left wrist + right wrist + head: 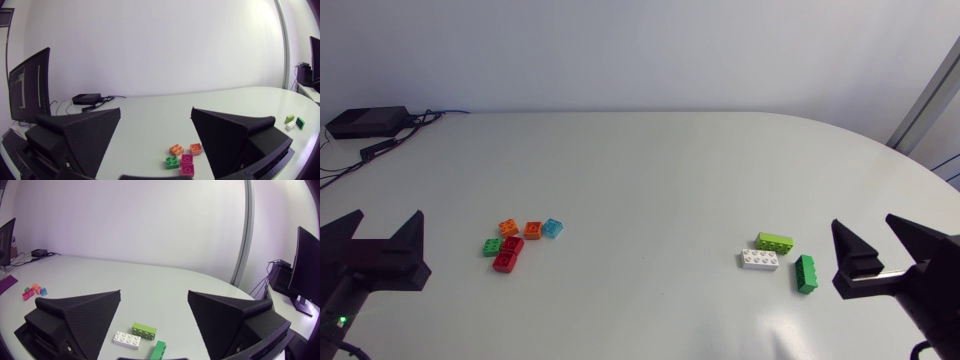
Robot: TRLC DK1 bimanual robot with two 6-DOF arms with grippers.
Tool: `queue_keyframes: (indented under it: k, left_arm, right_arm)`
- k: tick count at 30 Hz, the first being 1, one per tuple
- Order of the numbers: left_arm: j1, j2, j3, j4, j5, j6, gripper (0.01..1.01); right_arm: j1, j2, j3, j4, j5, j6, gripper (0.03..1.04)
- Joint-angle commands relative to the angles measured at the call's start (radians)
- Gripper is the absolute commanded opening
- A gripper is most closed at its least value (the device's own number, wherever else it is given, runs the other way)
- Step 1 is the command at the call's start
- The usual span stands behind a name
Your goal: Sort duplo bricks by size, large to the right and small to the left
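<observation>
**Left gripper [387, 217] and right gripper [865, 222] stand wide open, bricks lie in two groups**

Head view: both grippers sit at the near table [650, 170] edge, one at each side, fingers spread with nothing between them. Near the left gripper lie the small bricks: two orange bricks [507, 227], a light blue brick [552, 228], a small green brick [492, 246] and two red bricks [507, 256], which touch each other. Near the right gripper lie the large bricks: a lime brick [774, 242], a white brick [759, 260] touching it, and a dark green brick [806, 273] just beside them. Judged from this layout, the sort looks done.

Left wrist view: the fingers are apart and empty. The small bricks [186, 158] sit ahead of them, with the large bricks far across the table.

Right wrist view: the jaws gape with nothing held. The white brick [126, 339] and lime brick [144, 330] lie just ahead, and the dark green brick [159, 351] is nearest.

These bricks are probably light, rigid and hard, with smooth, slightly slippery walls (the studs give poor purchase). The best hold would be on two opposite flat sides. On the long bricks that means across the narrow width, near the middle.
</observation>
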Motion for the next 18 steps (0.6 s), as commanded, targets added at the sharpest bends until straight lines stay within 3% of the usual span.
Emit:
queue_keyframes:
  k: [1,10,18]
  left_arm:
    - [-0.009,-0.012,-0.044,0.042,0.02,-0.041,0.982]
    - [-0.017,-0.008,-0.147,0.162,0.077,-0.106,0.984]
    - [-0.017,-0.008,-0.154,0.17,0.081,-0.11,0.984]
  right_arm:
    - [-0.002,-0.017,-0.053,0.048,0.011,0.038,0.99]
    - [0.001,-0.059,-0.19,0.198,0.015,0.091,0.99]
    - [0.001,-0.062,-0.199,0.207,0.015,0.095,0.99]
